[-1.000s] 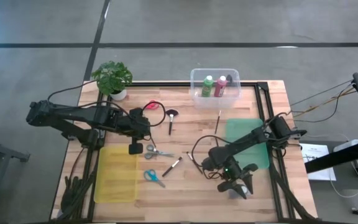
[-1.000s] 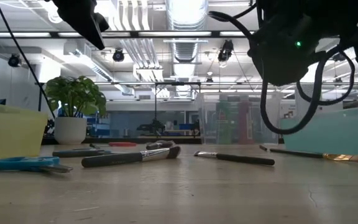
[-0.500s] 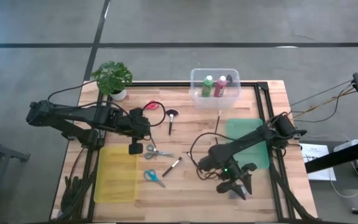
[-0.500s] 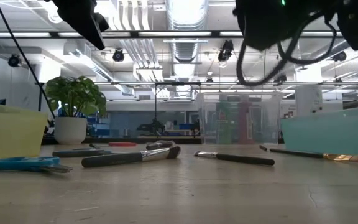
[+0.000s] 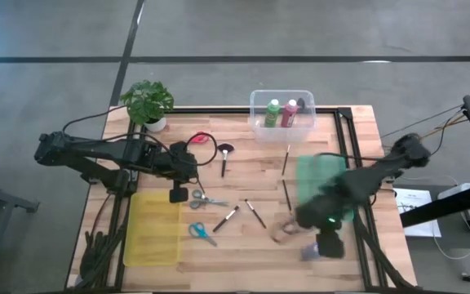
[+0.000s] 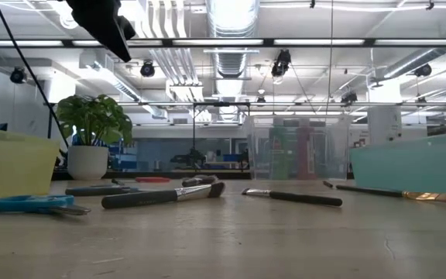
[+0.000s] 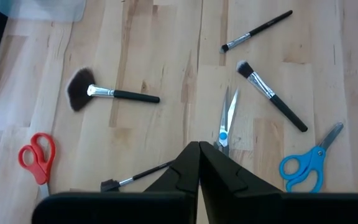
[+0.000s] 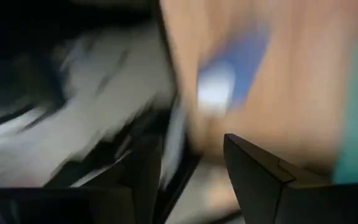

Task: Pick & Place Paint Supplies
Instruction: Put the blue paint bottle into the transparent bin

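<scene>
My left gripper (image 5: 178, 195) hangs shut over the table beside the grey scissors (image 5: 206, 198), touching nothing; its closed fingertips (image 7: 199, 155) show in the left wrist view. My right gripper (image 5: 322, 245) is near the table's near edge, blurred by motion, its fingers open (image 8: 191, 168). A blurred blue, white-capped bottle (image 8: 222, 78) shows ahead of them against the wood. Green and pink bottles (image 5: 281, 113) stand in the clear bin (image 5: 255, 102). Brushes (image 5: 226, 218) (image 5: 255, 214) (image 5: 285, 194), the fan brush (image 5: 225, 155), red scissors (image 5: 197, 139) and blue scissors (image 5: 202, 233) lie flat on the table.
A yellow tray (image 5: 153, 233) lies at the near left and a green tray (image 5: 315, 175) at the right, partly under my right arm. A potted plant (image 5: 147, 103) stands at the far left corner. Another brush (image 5: 286, 158) lies near the bin.
My right arm has swung fast toward the table's right edge and risen out of the low view, uncovering a brush beside the green tray. Its gripper stays near the near edge, raised a little higher. The left arm has kept still.
</scene>
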`<state>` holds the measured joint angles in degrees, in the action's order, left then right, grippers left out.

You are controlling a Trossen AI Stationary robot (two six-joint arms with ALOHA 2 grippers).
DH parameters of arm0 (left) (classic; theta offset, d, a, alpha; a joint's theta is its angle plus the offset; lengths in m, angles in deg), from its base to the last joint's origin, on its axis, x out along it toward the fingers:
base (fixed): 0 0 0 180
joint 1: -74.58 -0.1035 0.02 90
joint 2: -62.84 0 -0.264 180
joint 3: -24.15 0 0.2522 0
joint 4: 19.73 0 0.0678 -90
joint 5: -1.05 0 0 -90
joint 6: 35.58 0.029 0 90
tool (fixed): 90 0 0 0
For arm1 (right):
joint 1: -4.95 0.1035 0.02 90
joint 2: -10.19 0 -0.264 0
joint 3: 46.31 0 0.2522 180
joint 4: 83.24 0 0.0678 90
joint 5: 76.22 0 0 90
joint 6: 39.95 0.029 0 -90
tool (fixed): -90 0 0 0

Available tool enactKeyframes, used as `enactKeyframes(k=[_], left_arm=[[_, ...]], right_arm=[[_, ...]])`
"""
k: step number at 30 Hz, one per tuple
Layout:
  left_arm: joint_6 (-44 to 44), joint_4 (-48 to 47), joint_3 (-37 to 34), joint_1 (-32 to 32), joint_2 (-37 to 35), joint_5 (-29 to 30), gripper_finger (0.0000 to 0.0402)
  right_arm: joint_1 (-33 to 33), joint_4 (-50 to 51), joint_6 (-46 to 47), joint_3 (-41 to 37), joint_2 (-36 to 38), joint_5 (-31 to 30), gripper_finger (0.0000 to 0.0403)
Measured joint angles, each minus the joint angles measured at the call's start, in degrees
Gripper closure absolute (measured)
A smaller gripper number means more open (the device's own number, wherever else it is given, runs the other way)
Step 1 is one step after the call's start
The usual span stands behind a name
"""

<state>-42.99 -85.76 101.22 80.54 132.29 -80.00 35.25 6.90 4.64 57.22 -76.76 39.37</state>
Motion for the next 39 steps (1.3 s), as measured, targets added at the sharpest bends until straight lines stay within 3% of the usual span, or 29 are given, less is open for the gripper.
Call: enactKeyframes(k=[3, 6, 11, 19, 25, 34, 39], left_arm=[[-1.4, 0.0, 0.0, 0.0, 0.0, 0.0, 0.0384], [-3.5, 0.0, 0.0, 0.0, 0.0, 0.0, 0.0384], [-6.7, 0.1, 0.0, 0.0, 0.0, -0.2, 0.0384], [-12.7, 0.2, 0.0, 0.0, 0.0, -1.1, 0.0384], [-15.2, 0.2, 0.0, 0.0, 0.0, -2.2, 0.0384], [-15.5, 1.0, 0.0, 0.0, 0.0, -2.4, 0.0384], [-15.5, 1.5, 0.0, 0.0, 0.0, -2.4, 0.0384]], right_arm=[[8.4, -7.7, -4.1, 0.4, 4.5, -21.6, 0.0232], [13.9, -6.7, -2.8, -0.1, 5.3, -30.3, 0.0232], [18.4, -5.0, -1.5, -1.3, 1.6, -30.3, 0.0232], [18.7, -4.7, -4.9, -1.8, -2.1, -32.3, 0.0232], [18.1, -3.6, 4.5, -2.4, -2.3, -29.7, 0.0229], [18.2, -2.7, 6.3, -2.8, -2.4, -28.4, 0.0158], [18.5, -2.9, 6.4, -4.9, -2.4, -28.5, 0.0147]])
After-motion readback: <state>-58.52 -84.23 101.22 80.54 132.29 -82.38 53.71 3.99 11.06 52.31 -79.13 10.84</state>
